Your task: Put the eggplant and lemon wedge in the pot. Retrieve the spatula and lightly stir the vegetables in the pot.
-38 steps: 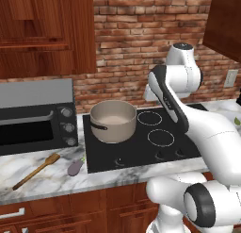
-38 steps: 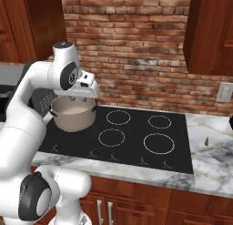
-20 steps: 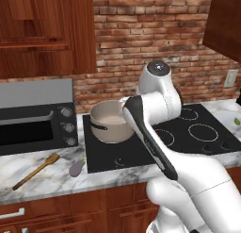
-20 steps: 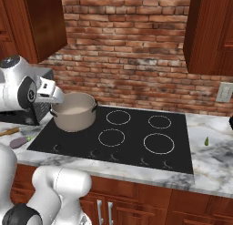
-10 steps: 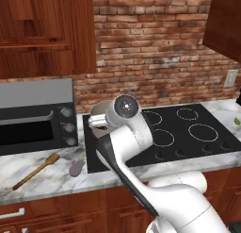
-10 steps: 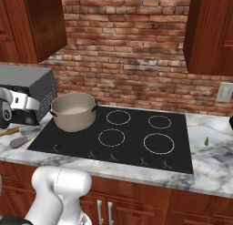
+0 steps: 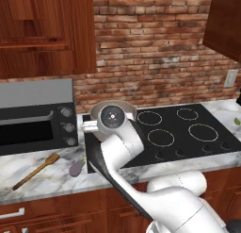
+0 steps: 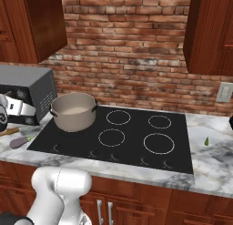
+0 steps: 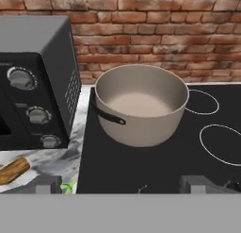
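Observation:
The beige-grey pot (image 9: 139, 104) stands on the back left burner with a dark handle (image 9: 106, 115) on its left side; its pale inside holds nothing. My gripper (image 9: 126, 187) hangs open near the cooktop's front left corner, facing the pot, with nothing between its fingertips (image 9: 202, 183). The purple eggplant (image 8: 18, 142) lies on the marble left of the cooktop, green stem toward the stove. The wooden spatula (image 7: 35, 170) lies further left, in front of the oven. A tiny yellow-green lemon wedge (image 8: 206, 140) sits on the counter right of the cooktop. My arm hides most of the pot (image 7: 128, 107) in the left base view.
A black toaster oven (image 9: 33, 86) stands on the counter directly left of the pot. The black cooktop (image 8: 136, 146) has several bare burners to the right. A brick wall runs behind, with wooden cabinets (image 8: 41, 23) above.
My arm has swung left from over the cooktop to its front left corner. The gripper has stayed open. Pot, eggplant and spatula have not moved.

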